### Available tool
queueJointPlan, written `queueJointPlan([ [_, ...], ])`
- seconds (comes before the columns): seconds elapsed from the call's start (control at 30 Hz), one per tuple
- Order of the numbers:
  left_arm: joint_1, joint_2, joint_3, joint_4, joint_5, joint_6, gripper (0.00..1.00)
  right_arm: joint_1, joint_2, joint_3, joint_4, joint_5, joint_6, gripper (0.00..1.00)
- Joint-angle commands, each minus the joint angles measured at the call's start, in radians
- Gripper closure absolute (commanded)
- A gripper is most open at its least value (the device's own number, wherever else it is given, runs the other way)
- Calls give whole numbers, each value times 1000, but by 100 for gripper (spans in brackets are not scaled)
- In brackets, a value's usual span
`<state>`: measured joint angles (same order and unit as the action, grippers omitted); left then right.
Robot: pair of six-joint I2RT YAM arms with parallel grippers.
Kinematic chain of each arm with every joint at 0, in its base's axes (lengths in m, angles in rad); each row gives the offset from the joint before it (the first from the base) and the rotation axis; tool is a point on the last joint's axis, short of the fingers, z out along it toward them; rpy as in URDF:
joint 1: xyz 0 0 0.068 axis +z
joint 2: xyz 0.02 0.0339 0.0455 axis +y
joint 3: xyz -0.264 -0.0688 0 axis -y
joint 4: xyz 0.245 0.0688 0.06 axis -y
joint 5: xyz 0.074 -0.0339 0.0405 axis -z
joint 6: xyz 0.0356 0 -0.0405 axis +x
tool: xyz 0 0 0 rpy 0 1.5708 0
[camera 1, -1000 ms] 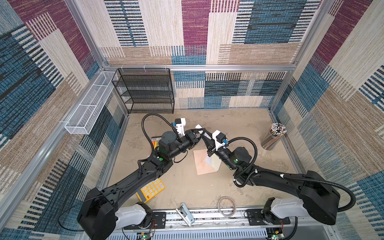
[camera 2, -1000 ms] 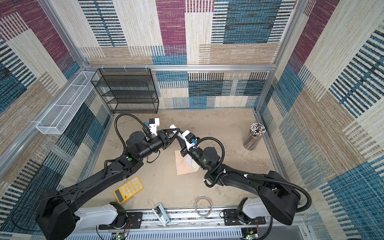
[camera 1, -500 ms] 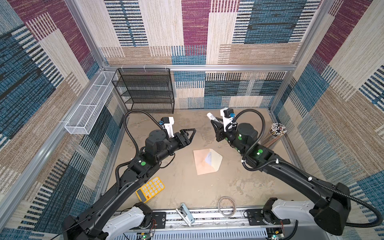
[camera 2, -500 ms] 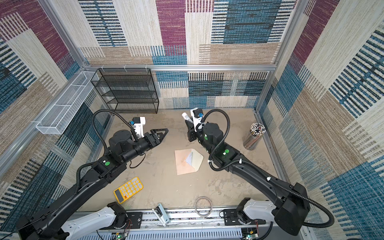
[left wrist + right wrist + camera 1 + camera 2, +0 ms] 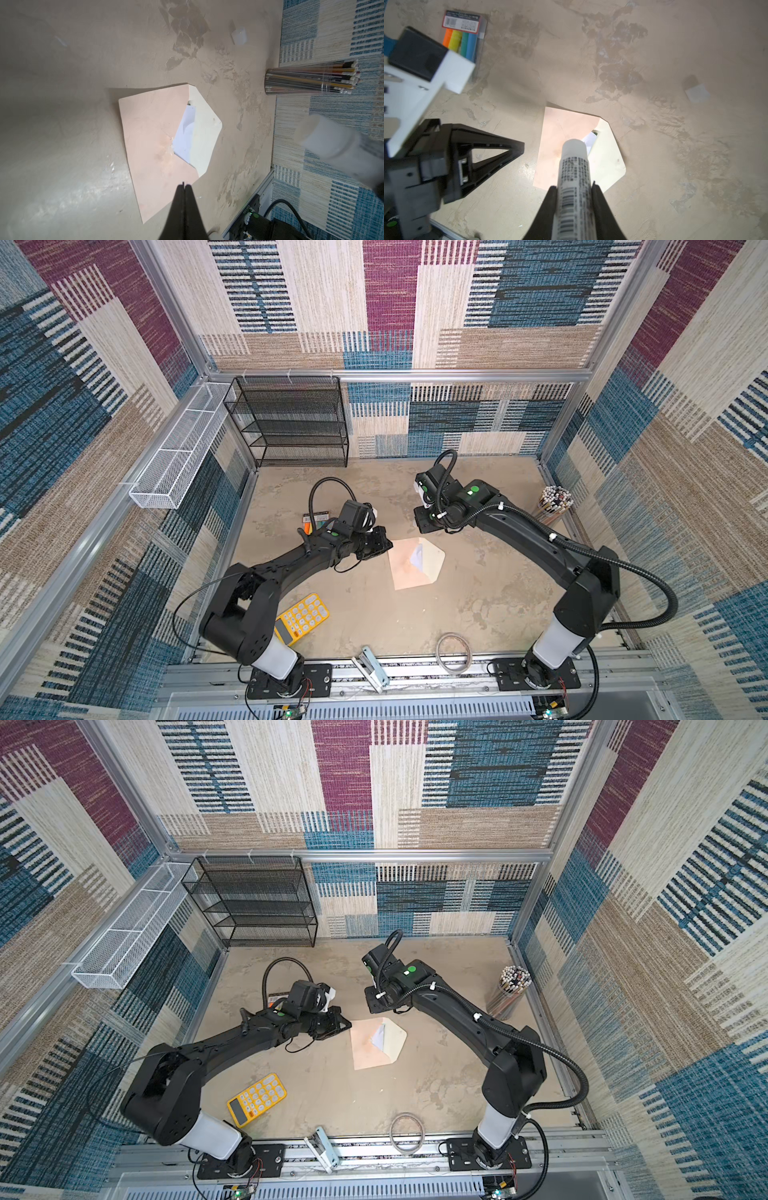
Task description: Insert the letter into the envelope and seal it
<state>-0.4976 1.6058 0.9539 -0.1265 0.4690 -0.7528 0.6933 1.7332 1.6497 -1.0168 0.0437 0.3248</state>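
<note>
Top views show a mottled beige table [image 5: 478, 614] walled by patterned panels, with the envelope [image 5: 405, 568] lying flat near its middle as the reference landmark. Far behind and to the left of the envelope stand a black mesh rack [image 5: 291, 423] and a white wire basket [image 5: 178, 456]. The left gripper [image 5: 384, 545] sits just beside the envelope's left edge; in the left wrist view its jaws are pressed together on nothing, tips [image 5: 184, 187] over the envelope's border, and contact cannot be judged. The right gripper [image 5: 574, 187] is behind the envelope and apart from it, its jaws clamped narrowly around a white glue stick [image 5: 574, 166] that points toward the envelope. The envelope's cream flap [image 5: 205, 128] lies open, spread flat on the table on the right side. In front of the envelope, to the left, lies a yellow calculator [image 5: 301, 618]; well to its right stands a cup of pencils [image 5: 550, 506]; in front, near the table's edge, lies a pale ring [image 5: 454, 653]. A pack of coloured markers [image 5: 465, 33] lies left of the envelope. The letter [image 5: 185, 133] sits tucked inside the envelope's pocket, a white strip showing at the mouth beside the flap. A small translucent piece [image 5: 239, 36] lies behind the envelope.
</note>
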Motion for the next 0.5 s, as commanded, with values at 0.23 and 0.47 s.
queueJointPlan([
  [0.23,33,242,96,90,140,42,100,1,152,110,-175,-68,41,100],
  [0.47,52,310,111,44,134,81,100,21,239,176,-214,-82,37,100],
])
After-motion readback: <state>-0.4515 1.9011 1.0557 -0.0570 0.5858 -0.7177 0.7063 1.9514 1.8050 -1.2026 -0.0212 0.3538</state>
